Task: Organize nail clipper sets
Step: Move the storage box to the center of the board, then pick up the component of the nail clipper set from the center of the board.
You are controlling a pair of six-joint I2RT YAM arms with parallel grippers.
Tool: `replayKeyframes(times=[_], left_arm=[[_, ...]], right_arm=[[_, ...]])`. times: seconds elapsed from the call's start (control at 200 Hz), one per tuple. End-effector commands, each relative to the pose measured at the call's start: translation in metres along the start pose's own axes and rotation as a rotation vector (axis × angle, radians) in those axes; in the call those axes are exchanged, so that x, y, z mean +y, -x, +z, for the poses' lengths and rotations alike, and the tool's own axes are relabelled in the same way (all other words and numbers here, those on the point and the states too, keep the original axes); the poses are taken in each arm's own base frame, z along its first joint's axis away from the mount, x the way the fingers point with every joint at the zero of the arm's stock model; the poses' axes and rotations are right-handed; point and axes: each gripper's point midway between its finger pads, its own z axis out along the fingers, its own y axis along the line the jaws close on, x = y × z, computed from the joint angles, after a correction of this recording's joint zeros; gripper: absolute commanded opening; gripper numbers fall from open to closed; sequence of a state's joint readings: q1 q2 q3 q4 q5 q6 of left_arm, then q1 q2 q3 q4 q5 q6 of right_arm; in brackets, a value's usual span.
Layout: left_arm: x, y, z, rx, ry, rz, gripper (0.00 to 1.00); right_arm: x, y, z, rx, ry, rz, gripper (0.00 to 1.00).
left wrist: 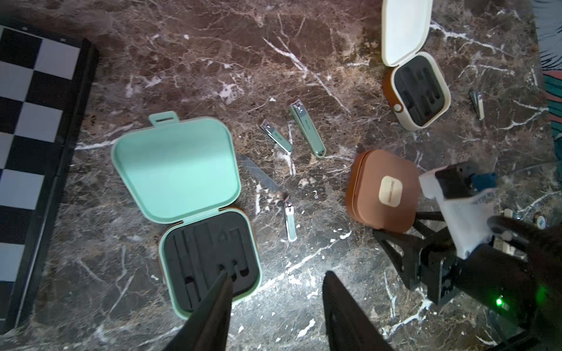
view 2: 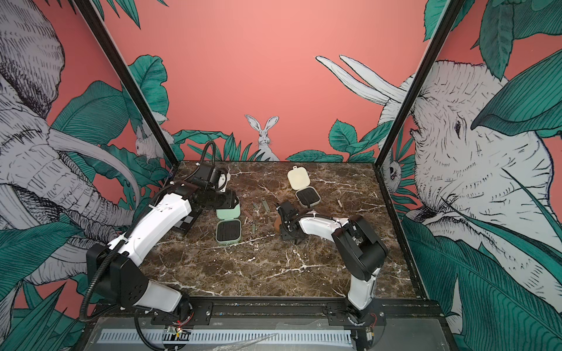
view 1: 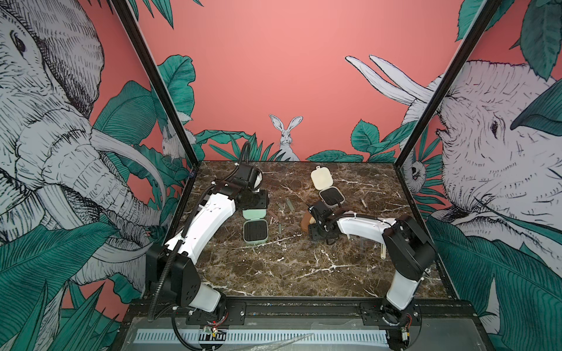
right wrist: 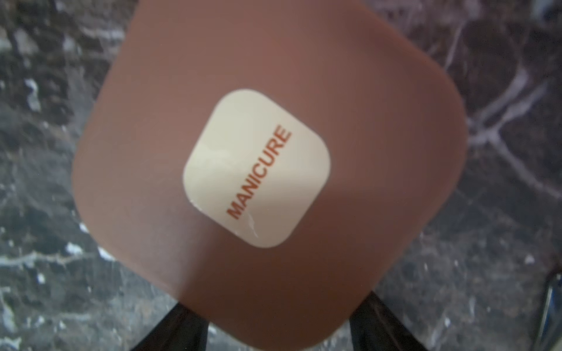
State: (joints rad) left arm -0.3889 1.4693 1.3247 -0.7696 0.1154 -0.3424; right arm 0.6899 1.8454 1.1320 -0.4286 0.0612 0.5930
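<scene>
Brown case (right wrist: 267, 170) up close, closed, corner between the right gripper's (right wrist: 273, 304) wide-spread jaws; left gripper (left wrist: 278, 273) parted, empty, one finger (left wrist: 209, 310) over the open mint case (left wrist: 176, 170).

White shells (view 1: 209, 218) on black joints (view 1: 182, 279), ribbed black cable (view 1: 165, 273), and what look like black tapered gripper fingers (left wrist: 209, 313).
</scene>
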Motion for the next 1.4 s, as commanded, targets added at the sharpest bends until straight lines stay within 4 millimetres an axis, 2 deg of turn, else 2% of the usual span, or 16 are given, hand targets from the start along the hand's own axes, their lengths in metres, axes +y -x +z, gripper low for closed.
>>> replayKeyframes(times=[0.0,0.135,0.155,0.17,0.215,0.405,0.5,0.615,0.8,0.935,1.025,1.13,1.24,1.395], left_arm=[[0.017,-0.024,-0.002,0.069,0.034,-0.005,0.51],[0.028,-0.029,0.001,0.083,0.041,-0.029,0.51],[0.03,-0.028,0.002,0.083,0.04,-0.036,0.51],[0.032,-0.027,0.003,0.081,0.039,-0.042,0.51],[0.037,-0.023,0.004,0.074,0.042,-0.055,0.51],[0.068,0.003,0.002,0.026,0.096,-0.099,0.53],[0.086,0.018,0.008,0.02,0.123,-0.117,0.55],[0.107,0.032,0.022,0.032,0.131,-0.149,0.55],[0.115,0.049,0.046,0.006,0.076,-0.172,0.55],[0.113,0.054,0.057,-0.02,0.037,-0.201,0.54],[0.114,0.051,0.046,-0.041,0.049,-0.234,0.54],[0.108,0.047,0.025,-0.101,0.037,-0.255,0.54],[0.104,0.029,0.012,-0.113,0.032,-0.272,0.54],[0.101,-0.002,0.008,-0.118,0.007,-0.31,0.54]], right_arm=[[-0.01,0.01,0.023,0.017,-0.045,0.04,0.71],[-0.006,0.04,0.029,-0.008,-0.024,0.06,0.68],[-0.007,0.039,0.032,0.005,-0.023,0.057,0.68],[-0.002,0.052,0.029,-0.017,-0.008,0.056,0.68],[0.001,0.063,0.031,-0.023,0.006,0.045,0.67],[0.012,0.104,0.039,-0.031,0.032,-0.017,0.65],[0.017,0.118,0.043,-0.023,0.043,-0.036,0.65],[0.03,0.13,0.032,-0.046,0.093,-0.049,0.64],[0.059,0.122,-0.006,-0.096,0.135,-0.127,0.59],[0.093,0.106,-0.017,-0.072,0.192,-0.229,0.53],[0.114,0.099,-0.014,-0.054,0.232,-0.282,0.46],[0.132,0.097,-0.009,-0.04,0.258,-0.337,0.39],[0.145,0.097,-0.003,-0.025,0.259,-0.381,0.39],[0.158,0.098,0.005,-0.006,0.256,-0.422,0.42]])
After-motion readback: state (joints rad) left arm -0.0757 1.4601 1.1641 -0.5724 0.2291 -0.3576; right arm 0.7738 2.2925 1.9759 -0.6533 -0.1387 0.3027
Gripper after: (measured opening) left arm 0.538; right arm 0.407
